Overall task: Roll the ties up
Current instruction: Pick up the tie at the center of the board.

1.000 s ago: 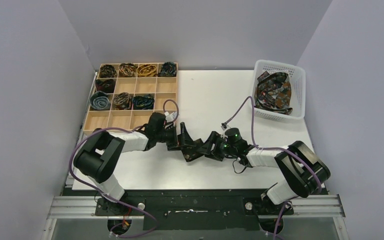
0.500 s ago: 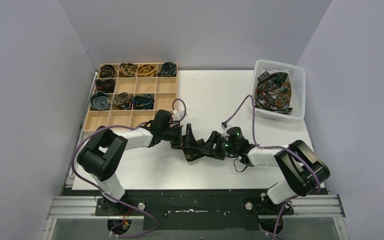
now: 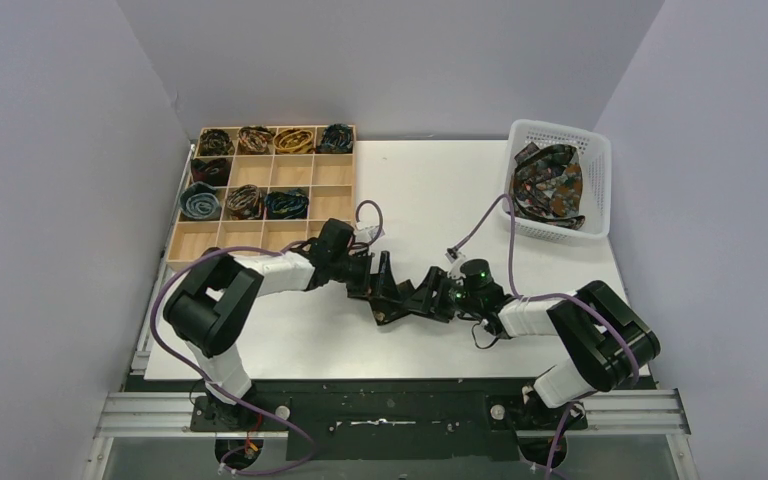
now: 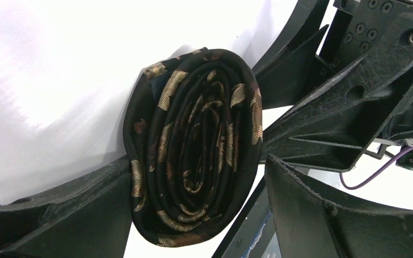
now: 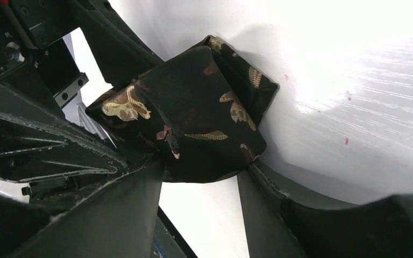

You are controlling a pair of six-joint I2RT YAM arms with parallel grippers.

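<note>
Where the left wrist camera looks out between its own jaws, the coiled tie (image 4: pixel 193 145) rests on the white surface (image 4: pixel 59 80), with its spiral of black cloth and gold and brown leaves facing the lens. The left jaws stand wide and straddle the coil. The finger (image 4: pixel 59 220) at lower left lies against its side, while the one at lower right sits just beside it with a thin sliver of gap. This pair therefore reads as open about the tie, not clamped. From the far side the right jaws reach in, one tip pressed to the coil's right flank and the other passing behind its top. Seen from the right wrist, the same tie fills the space between the right jaws, its outer wrap toward the lens. Both fingers touch it, one under its left part and one at its lower right corner, so these jaws are closed on it at a middling width. The left jaws show beyond it at upper left. From the top camera, both pairs of jaws meet tip to tip low over the surface, and the tie between them is mostly hidden. A wooden tray (image 3: pixel 260 240) lies near the left jaws, beyond them and to their left, with rolled ties (image 3: pixel 245 202) in several of its cells. A white basket (image 3: pixel 558 128) of loose ties (image 3: pixel 550 185) sits beyond and to the right of the right jaws, well apart.
</note>
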